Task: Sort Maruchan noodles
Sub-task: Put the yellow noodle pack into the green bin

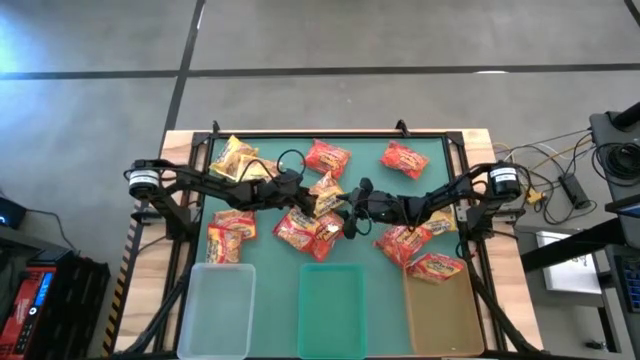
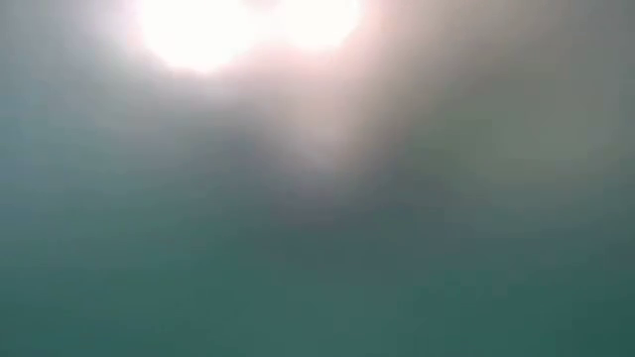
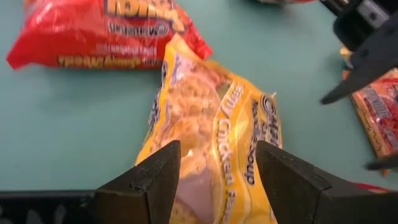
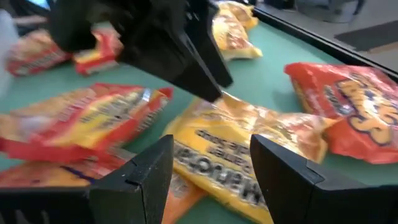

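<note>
High view: I've got both arms reaching in toward the middle of the green mat (image 1: 445,160), noodle packets scattered across it, three trays along the bottom edge: clear tray (image 1: 217,300), green tray (image 1: 333,300), brown tray (image 1: 440,315) with one packet partly over its top edge. The left gripper (image 1: 303,192) sits just left of centre, right gripper (image 1: 352,212) just right of it; the yellow packet (image 1: 325,193) lies between them, closer to the left one

Low view: washed out, nothing readable

Left wrist view: fingers (image 3: 152,180) spread, straddling the near end of the yellow packet (image 3: 211,137), not pinching yet; its long axis runs straight away from the gripper

Right wrist view: fingers (image 4: 140,177) spread, nothing held, same yellow packet (image 4: 236,149) just ahead, lying crosswise, left gripper over it

I judge the left arm takes this pick
</note>
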`<state>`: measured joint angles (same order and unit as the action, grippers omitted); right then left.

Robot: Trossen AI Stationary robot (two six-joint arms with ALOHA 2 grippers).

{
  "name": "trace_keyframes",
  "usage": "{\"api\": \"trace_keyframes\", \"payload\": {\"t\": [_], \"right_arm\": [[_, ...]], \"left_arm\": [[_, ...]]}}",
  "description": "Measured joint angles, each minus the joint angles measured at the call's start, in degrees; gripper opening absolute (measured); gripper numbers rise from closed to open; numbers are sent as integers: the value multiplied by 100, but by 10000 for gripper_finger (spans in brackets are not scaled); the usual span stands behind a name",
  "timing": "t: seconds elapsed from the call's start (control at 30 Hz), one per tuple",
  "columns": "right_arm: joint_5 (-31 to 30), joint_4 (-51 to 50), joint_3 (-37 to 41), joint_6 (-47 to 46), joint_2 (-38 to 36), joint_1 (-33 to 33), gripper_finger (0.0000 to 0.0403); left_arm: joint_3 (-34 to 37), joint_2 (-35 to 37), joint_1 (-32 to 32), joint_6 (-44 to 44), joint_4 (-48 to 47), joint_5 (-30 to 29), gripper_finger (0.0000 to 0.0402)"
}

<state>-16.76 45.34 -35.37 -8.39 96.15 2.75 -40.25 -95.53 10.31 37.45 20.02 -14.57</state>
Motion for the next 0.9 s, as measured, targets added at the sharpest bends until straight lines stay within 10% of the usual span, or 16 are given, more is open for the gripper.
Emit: {"api": "trace_keyframes", "payload": {"t": [0.9], "right_arm": [[65,-264,-202,199,1230,583,201]], "left_arm": [[-89,2,296,46,-169,-95,194]]}}
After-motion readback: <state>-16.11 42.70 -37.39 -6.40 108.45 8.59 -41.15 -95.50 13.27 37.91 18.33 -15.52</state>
